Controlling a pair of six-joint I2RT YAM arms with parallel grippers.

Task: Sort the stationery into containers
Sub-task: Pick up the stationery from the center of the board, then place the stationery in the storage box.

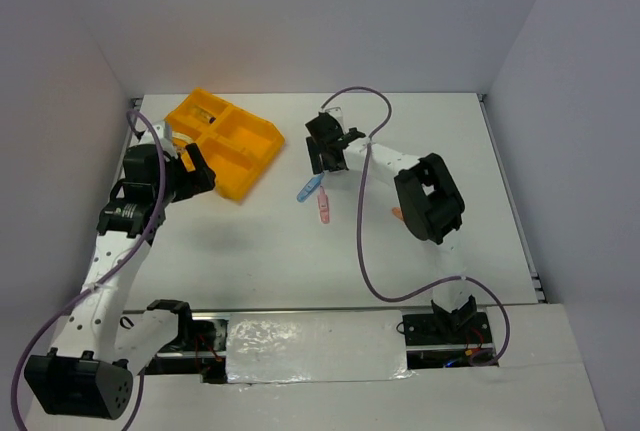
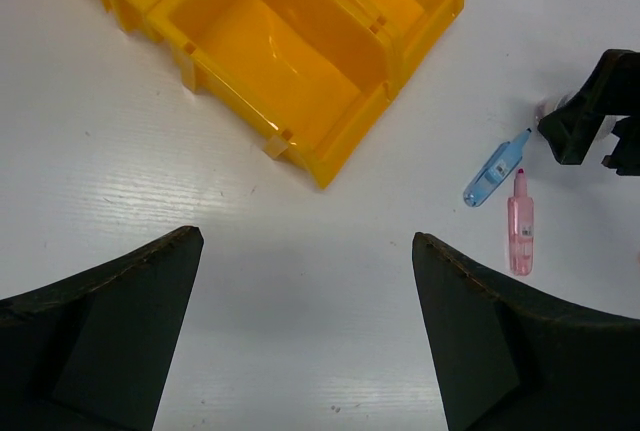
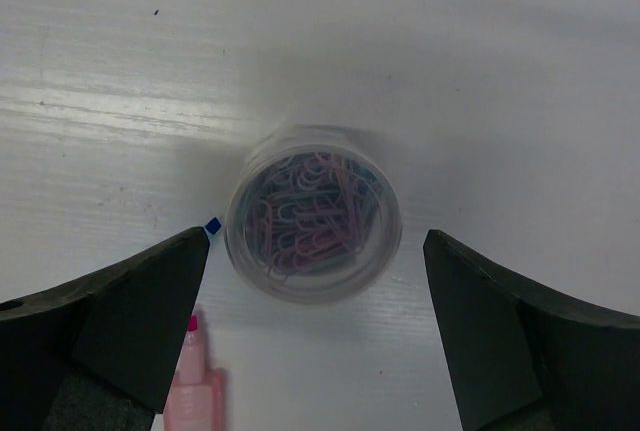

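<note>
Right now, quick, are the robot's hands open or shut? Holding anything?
Left gripper: open, holding nothing.
Right gripper: open, over the jar, not gripping it.

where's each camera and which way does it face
Top external: above, behind the bases, looking down at the table; left arm, right arm show
Left wrist: on the left arm, facing the yellow tray past the open left tool
Right wrist: looks down on a paper-clip jar inside the open right tool
Shared: pink piece, all three
</note>
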